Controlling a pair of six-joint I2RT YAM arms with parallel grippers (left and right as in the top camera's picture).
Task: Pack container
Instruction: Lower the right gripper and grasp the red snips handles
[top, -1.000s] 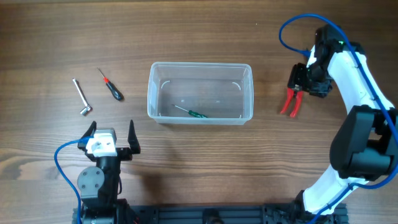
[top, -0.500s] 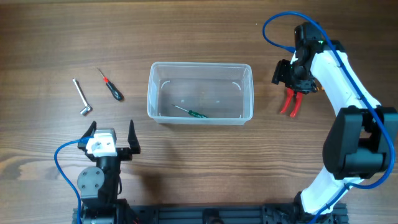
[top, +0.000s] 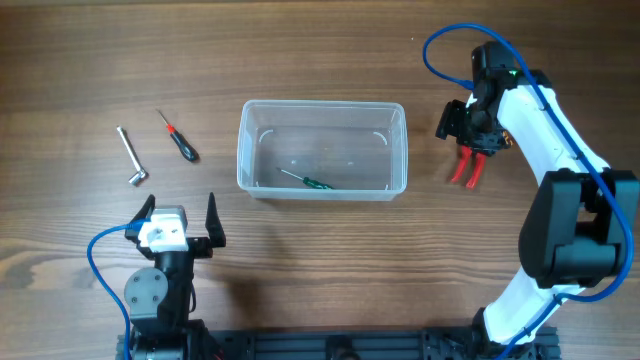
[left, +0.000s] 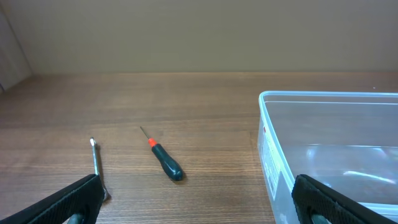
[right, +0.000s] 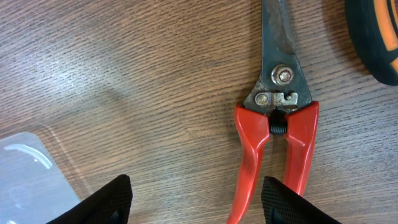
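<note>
The clear container (top: 322, 104) stands mid-table with a green-handled screwdriver (top: 309, 181) lying inside. Red-handled pliers (top: 465, 166) lie on the wood to its right. My right gripper (top: 466, 134) is open and hovers over the pliers' head. In the right wrist view the pliers (right: 273, 127) lie between and ahead of the open fingers (right: 199, 205), untouched. My left gripper (top: 180, 216) is open and empty at the front left. In the left wrist view its fingers (left: 199, 205) frame bare wood, with the container wall (left: 268, 149) at right.
A black-and-red screwdriver (top: 181, 139) and an L-shaped metal wrench (top: 131, 157) lie left of the container, also in the left wrist view, screwdriver (left: 165, 162) and wrench (left: 96, 165). An orange-and-black object (right: 373, 37) is beside the pliers' jaws. A container corner (right: 25, 171) shows at lower left.
My right arm has moved slightly left, bringing the gripper over the pliers' head. The pliers, the container and the left arm have not moved.
</note>
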